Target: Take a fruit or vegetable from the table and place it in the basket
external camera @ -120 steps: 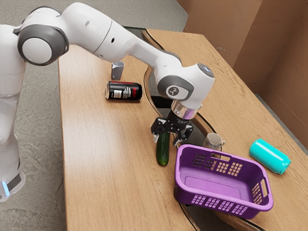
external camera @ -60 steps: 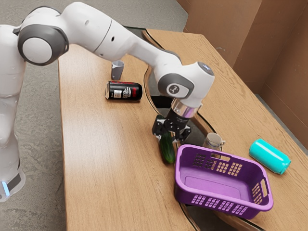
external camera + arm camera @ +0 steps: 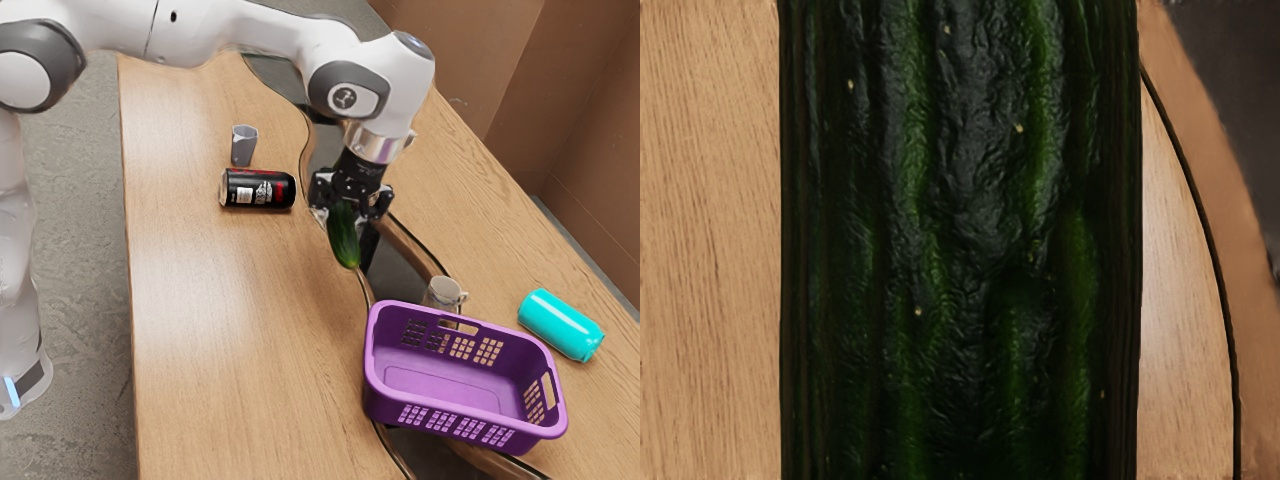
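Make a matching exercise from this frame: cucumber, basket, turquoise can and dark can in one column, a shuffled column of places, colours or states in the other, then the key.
Things
1. cucumber
2. basket
3. turquoise can
4. dark can

Places, colours or states
A. lying on its side near the grey cup
B. purple, with openings in its walls
C. held in the gripper
D. lying nearest the exterior view's right edge

Right pairs: 1-C, 2-B, 3-D, 4-A
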